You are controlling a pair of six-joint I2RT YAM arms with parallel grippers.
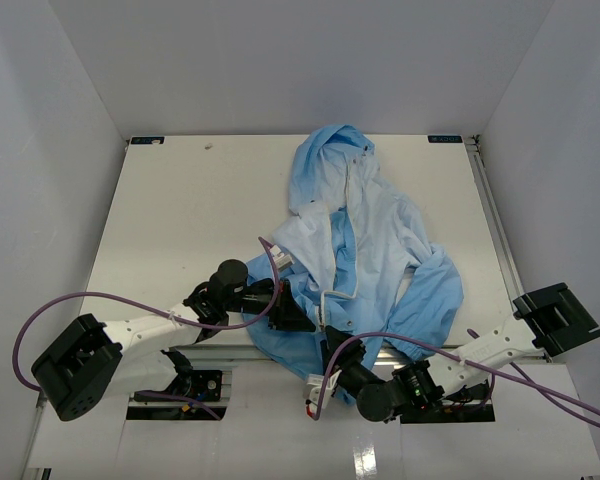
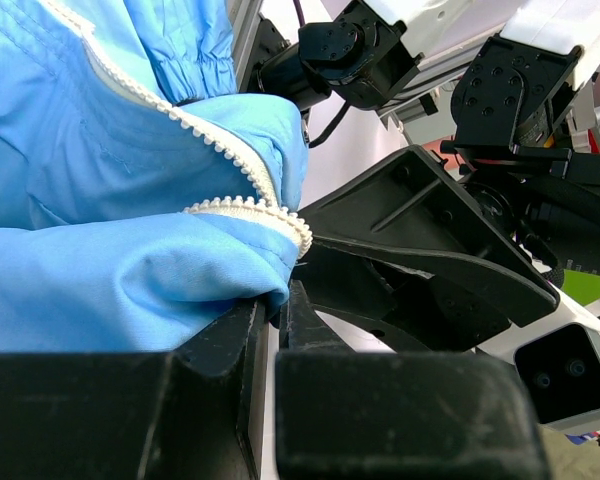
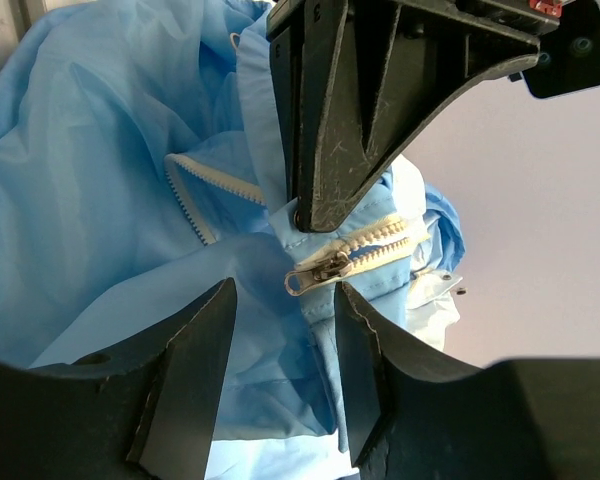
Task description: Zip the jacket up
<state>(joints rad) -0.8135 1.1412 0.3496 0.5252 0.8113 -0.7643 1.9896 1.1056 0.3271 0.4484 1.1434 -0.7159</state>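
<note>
The light blue jacket lies spread on the table, hood at the far end, its near hem bunched between the two arms. My left gripper is shut on a fold of the jacket beside the pale zipper teeth. From the right wrist, the left gripper's black fingers pinch the fabric just above the metal zipper slider. My right gripper is open, its fingertips either side of the slider's pull and not touching it. Seen from above, the right gripper sits over the hem.
The white table is boxed in by pale walls on three sides. An aluminium rail runs along the near edge, and the hem hangs over it. Purple cables loop from both arms. The right arm's black links crowd the left wrist view.
</note>
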